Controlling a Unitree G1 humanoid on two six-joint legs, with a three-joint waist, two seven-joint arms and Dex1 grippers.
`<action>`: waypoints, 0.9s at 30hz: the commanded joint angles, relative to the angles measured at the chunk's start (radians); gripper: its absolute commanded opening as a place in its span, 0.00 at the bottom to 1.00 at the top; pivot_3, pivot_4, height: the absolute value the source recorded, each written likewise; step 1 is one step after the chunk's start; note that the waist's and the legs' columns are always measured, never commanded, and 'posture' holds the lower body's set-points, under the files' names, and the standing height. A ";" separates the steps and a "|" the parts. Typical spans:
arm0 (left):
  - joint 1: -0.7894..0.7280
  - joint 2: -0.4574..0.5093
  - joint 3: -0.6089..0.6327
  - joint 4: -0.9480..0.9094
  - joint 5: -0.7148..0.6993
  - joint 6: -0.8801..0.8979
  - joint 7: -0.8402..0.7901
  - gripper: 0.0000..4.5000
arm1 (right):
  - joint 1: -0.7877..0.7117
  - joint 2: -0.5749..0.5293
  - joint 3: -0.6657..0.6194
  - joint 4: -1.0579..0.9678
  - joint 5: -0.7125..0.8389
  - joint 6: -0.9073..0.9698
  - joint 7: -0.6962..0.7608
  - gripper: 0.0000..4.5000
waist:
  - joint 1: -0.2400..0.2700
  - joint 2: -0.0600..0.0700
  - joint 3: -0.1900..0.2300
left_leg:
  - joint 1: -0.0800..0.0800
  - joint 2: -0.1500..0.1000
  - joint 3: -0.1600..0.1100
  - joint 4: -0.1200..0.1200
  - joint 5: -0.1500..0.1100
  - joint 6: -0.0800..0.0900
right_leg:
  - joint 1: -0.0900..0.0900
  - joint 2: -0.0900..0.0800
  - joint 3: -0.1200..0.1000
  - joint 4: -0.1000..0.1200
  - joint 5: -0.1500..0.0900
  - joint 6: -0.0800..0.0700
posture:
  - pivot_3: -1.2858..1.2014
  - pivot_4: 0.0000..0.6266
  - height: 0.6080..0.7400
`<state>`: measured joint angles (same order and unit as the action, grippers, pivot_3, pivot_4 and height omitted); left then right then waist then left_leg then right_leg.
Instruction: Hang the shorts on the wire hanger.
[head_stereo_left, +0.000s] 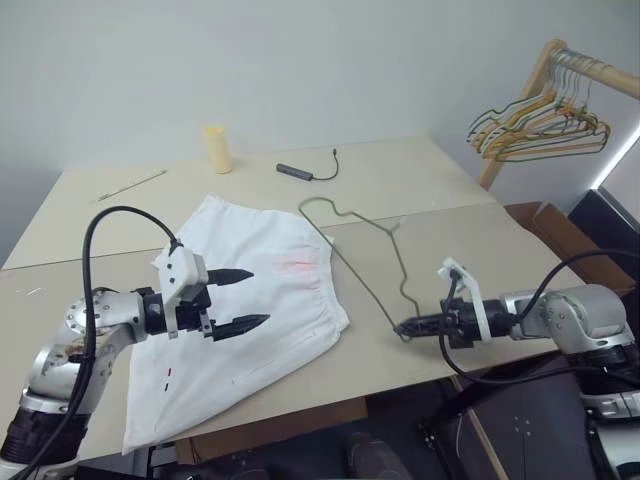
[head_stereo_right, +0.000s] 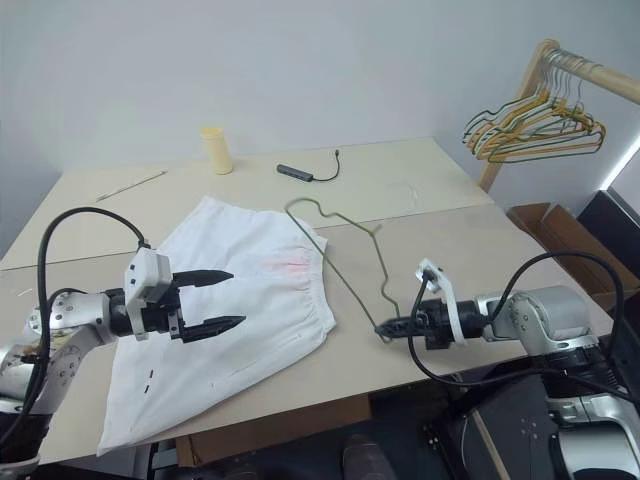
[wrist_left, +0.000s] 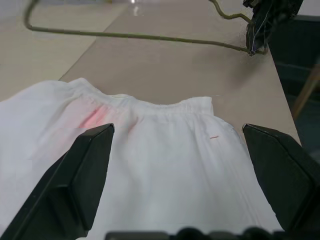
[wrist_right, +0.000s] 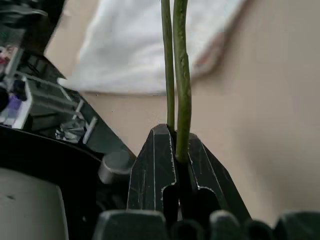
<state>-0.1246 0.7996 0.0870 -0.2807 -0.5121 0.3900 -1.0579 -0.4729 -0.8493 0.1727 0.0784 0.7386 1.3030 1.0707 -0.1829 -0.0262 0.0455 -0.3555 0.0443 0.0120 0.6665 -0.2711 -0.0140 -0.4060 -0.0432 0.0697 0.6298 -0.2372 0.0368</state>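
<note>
From the head cameras, the shorts (head_stereo_left: 250, 310) lie flat on the table (head_stereo_left: 420, 180), reaching from its middle to the front edge near the left corner, with the waistband toward the right. The left gripper (head_stereo_left: 240, 298) hovers over them with its jaws wide apart and nothing between them. The wire hanger (head_stereo_left: 365, 255) is held above the table just to the right of the shorts, and one corner of it reaches the front edge. There the right gripper (head_stereo_left: 408, 327) is closed on the wire.

In the left wrist view, the two fingers (wrist_left: 75, 185) stand wide on each side of the white cloth, and the waistband with its pink stain is just ahead. The fabric is thin, so I think the claw could pinch only one layer, or push the cloth into folds instead of lifting it.

In the right wrist view, the jaws are clamped on two green strands of the hanger. The grip is at one end only, so the long wire may swing or turn in the jaws when it is moved, and then it could snag the waistband or miss the opening.
</note>
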 joint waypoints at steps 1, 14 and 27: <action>-0.014 0.012 0.010 -0.033 0.002 -0.018 -0.011 0.99 | -0.032 -0.033 0.044 0.085 -0.053 -0.052 0.080 0.00 | -0.002 0.000 0.000 | 0.000 0.000 0.000 0.000 0.000 0.000 | 0.000 0.000 0.000 0.000 0.000 0.000 | 0.46 0.00 1.00; -0.009 0.032 0.031 -0.002 0.050 -0.046 -0.018 0.99 | -0.273 -0.054 0.280 0.473 -0.160 0.026 0.432 0.00 | -0.001 0.001 0.001 | 0.001 0.000 0.000 0.000 0.000 0.000 | 0.000 0.000 0.000 0.000 0.000 0.000 | 0.46 0.00 1.00; 0.042 0.037 0.047 -0.050 0.058 -0.040 0.004 0.99 | -0.378 0.028 0.365 0.685 -0.299 -0.048 0.536 0.00 | 0.004 0.001 0.001 | 0.001 0.000 0.000 0.000 0.000 0.000 | 0.000 0.000 0.000 0.001 0.000 0.000 | 0.48 0.00 1.00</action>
<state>-0.0752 0.8211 0.1012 -0.2979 -0.4534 0.3663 -1.0600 -0.8193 -0.8206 0.5441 0.7558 0.4475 1.2766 1.5460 -0.1788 -0.0251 0.0462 -0.3547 0.0443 0.0119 0.6667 -0.2711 -0.0140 -0.4055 -0.0432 0.0699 0.6308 -0.2369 0.0370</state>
